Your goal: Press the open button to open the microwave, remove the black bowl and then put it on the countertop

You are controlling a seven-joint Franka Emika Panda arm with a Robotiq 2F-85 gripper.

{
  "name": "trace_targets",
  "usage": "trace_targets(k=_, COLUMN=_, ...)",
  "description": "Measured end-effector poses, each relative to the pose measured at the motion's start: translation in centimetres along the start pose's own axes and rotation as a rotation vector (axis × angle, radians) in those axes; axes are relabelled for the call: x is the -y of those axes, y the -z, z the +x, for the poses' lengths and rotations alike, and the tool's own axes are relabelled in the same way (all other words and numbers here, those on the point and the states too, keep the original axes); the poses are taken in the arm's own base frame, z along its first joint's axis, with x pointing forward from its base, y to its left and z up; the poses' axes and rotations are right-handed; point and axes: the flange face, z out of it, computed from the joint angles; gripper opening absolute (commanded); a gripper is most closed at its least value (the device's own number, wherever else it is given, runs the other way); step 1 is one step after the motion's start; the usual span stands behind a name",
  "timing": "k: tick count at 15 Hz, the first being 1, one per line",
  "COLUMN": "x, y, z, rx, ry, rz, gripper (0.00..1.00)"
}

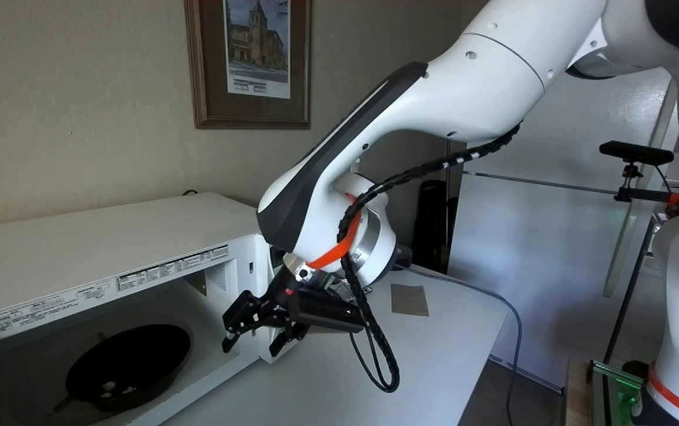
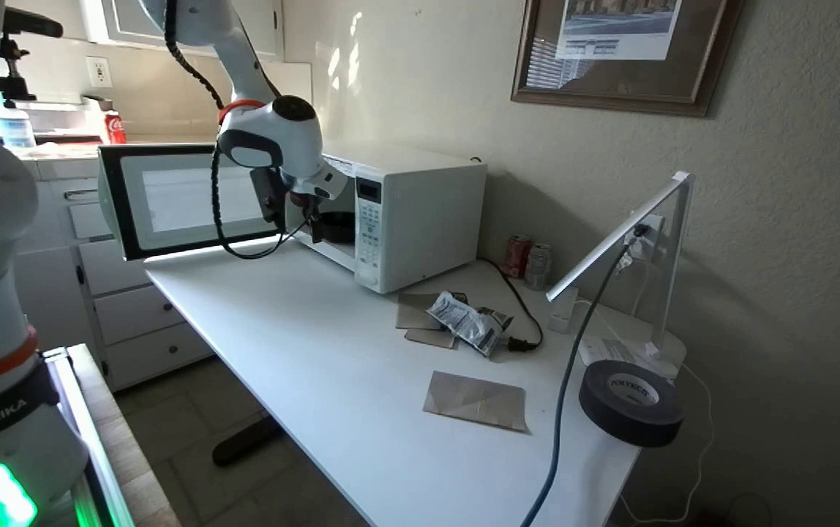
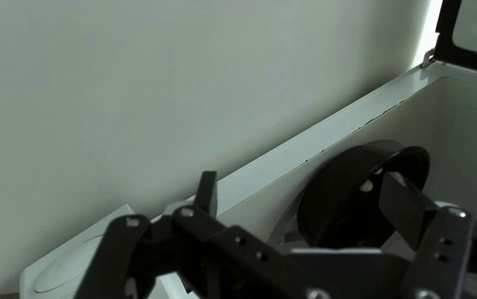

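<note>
Gripper (image 1: 252, 347), spread wide and empty, hangs near the bowl (image 1: 129, 358) in the opened microwave (image 1: 109, 236); removal seems in hand, calling for reaching in to grasp.

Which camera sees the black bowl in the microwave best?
An exterior view: the black bowl shows its whole rim, with white bits inside. The wrist view shows it bigger, but a gripper finger covers part. In an exterior view, beside the microwave's control panel, only a small dark piece shows.
</note>
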Motion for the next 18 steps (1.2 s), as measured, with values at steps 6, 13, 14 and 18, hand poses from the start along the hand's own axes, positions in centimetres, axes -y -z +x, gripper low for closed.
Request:
trace_targets(k=6, x=2.4, y=-1.7, z=0.8, rx=-0.084, ry=-0.093, rz=0.038, gripper=1.0)
trace_targets(k=13, x=3.7, y=-4.6, z=1.1, rx=-0.083, ry=-0.092, rz=0.078, gripper=1.0)
trace_targets(k=14, x=3.7, y=-5.1, z=1.2, rx=-0.083, ry=-0.087, rz=0.082, gripper=1.0)
trace_targets(k=18, x=4.3, y=-6.6, z=2.0, rx=-0.104, ry=-0.064, rz=0.115, gripper=1.0)
